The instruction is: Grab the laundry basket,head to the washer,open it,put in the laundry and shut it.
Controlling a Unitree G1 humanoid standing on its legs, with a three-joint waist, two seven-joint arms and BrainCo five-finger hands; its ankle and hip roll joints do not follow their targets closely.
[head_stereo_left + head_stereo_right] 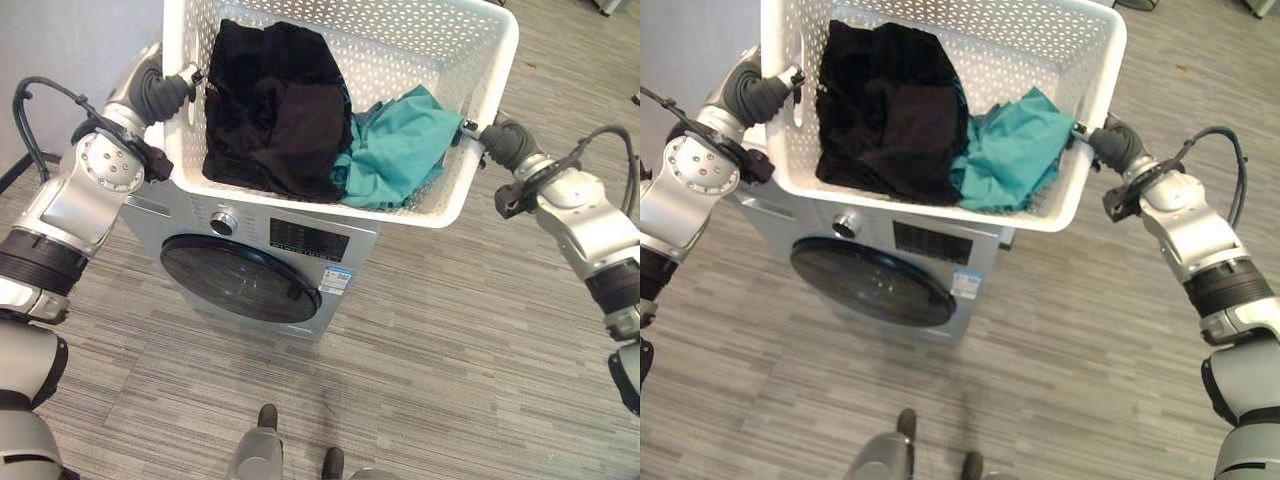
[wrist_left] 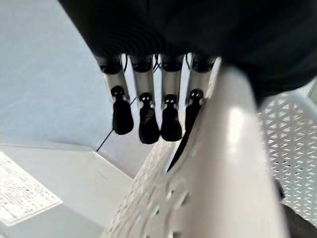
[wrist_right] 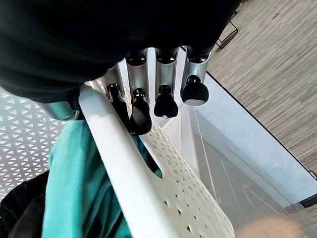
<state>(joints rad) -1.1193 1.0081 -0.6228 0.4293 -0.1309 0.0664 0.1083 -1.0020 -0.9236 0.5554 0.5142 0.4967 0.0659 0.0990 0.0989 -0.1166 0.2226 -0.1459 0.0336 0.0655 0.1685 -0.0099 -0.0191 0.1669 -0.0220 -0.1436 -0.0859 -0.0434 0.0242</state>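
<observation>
I hold a white perforated laundry basket [image 1: 400, 40] up over the washer [image 1: 300, 245]. My left hand [image 1: 165, 92] is curled round the basket's left rim by the handle slot, and its fingers [image 2: 148, 99] hook beside the rim [image 2: 228, 163]. On the opposite rim [image 3: 129, 168] my right hand [image 1: 500, 140] is shut, fingers [image 3: 166, 94] curled over the edge. In the basket lie black clothes [image 1: 275, 110] on the left and a teal cloth [image 1: 400, 150] on the right. The washer's round dark door [image 1: 240, 278] is shut.
The silver front-loading washer stands against a pale wall [image 1: 70, 40] on my left. Grey striped floor [image 1: 470, 340] spreads out in front of the washer and to its right.
</observation>
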